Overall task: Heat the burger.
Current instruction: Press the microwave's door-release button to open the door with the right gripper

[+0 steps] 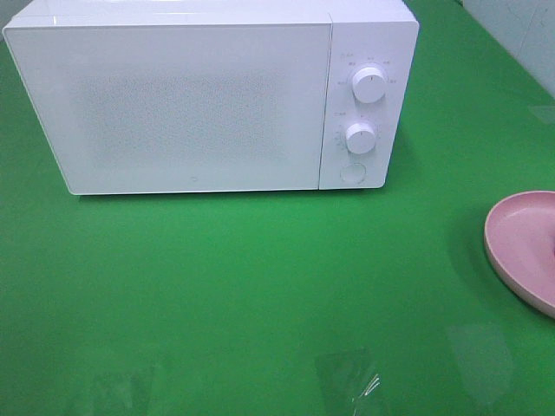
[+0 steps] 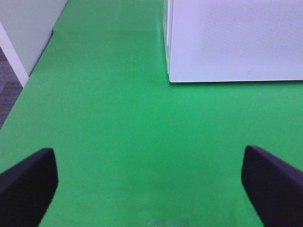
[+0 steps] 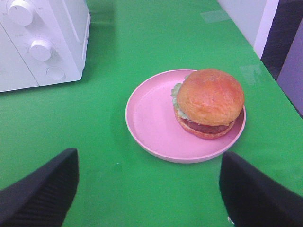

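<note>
The burger (image 3: 209,103) looks soft and squashy; I'd pinch the bun's sides gently. Left pincer (image 2: 149,182) and right pincer (image 3: 149,182) gape wide, empty.

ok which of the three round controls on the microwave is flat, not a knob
The bottom button, lowest on the microwave panel: it sits flush, while the upper knob and lower knob above it stick out.

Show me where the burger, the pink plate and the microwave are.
burger (image 3: 209,97), right wrist view, top of the bun.
pink plate (image 3: 151,124), right wrist view, its bare floor.
microwave (image 1: 178,108), exterior high view, its door.
</note>
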Robot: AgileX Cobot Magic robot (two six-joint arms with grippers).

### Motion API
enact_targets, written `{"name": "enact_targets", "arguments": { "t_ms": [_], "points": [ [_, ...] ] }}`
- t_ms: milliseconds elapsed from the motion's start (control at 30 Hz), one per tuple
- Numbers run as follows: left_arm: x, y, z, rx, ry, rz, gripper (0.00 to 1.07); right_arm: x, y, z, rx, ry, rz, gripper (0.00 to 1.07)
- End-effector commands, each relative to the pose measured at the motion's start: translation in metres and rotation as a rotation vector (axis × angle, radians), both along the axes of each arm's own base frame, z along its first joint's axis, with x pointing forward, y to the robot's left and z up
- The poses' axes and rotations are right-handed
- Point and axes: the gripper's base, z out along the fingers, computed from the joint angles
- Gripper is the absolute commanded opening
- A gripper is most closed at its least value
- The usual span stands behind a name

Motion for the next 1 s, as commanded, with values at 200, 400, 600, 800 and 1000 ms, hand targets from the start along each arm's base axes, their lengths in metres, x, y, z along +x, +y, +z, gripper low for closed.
{"name": "enact_targets", "arguments": {
  "t_ms": [200,400,600,800,1000],
  "points": [
    [-0.0038,-0.0006,0.0003,-0.005,-0.031,-0.003,1.00,-0.0029,0.0000,0.0005,-0.007,-0.034,0.003,0.75],
    [-0.0038,-0.0006,0.0003,-0.005,-0.031,-0.003,1.00,-0.0029,0.0000,0.0005,-0.007,-0.034,0.003,0.75],
    [-0.0038,-0.0006,0.0003,-0.005,-0.031,-0.003,1.00,-0.0029,0.0000,0.0005,-0.007,-0.034,0.003,0.75],
    [-0.0038,-0.0006,0.0003,-0.005,-0.031,-0.003,1.00,-0.0029,0.0000,0.0005,-0.007,-0.034,0.003,0.75],
    [-0.0038,-0.0006,0.0003,-0.005,-0.031,-0.003,1.00,-0.0029,0.0000,0.0005,-0.007,-0.034,0.003,0.75]
  ]
}}
